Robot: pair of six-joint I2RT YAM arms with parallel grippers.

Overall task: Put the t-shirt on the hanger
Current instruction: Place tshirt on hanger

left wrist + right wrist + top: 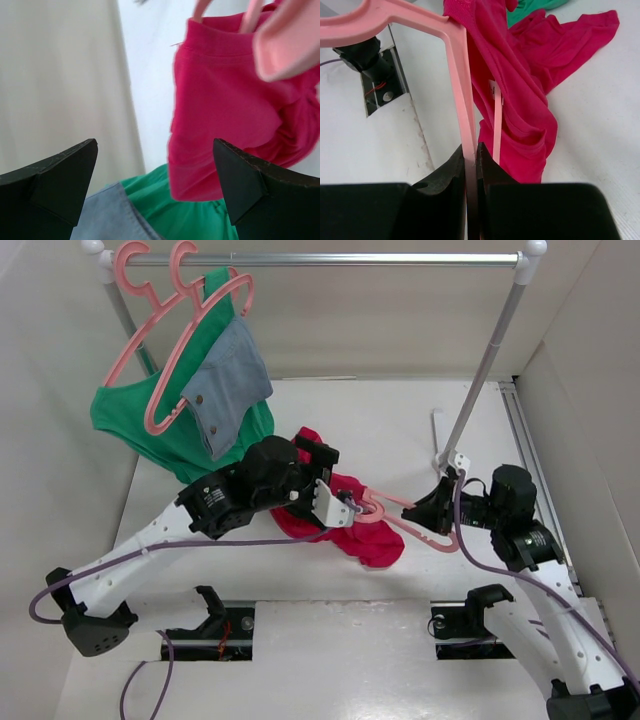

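The crimson t-shirt (372,542) lies bunched on the table, one part lifted toward the left arm. It fills part of the right wrist view (525,70), its white label (492,90) showing. My right gripper (438,506) is shut on the thin bar of the pink hanger (408,521), seen close in its wrist view (460,90). The hanger's far end sits in the shirt. My left gripper (312,462) is open and empty beside the shirt. In the left wrist view (155,145) the shirt (220,110) hangs just beyond the right finger, with the hanger (290,42) blurred above.
A metal rail (330,258) on a slanted post (490,360) spans the back. Two alike pink hangers carry a green garment (140,425) and a denim piece (228,385) at the back left, just behind the left gripper. White walls close in both sides.
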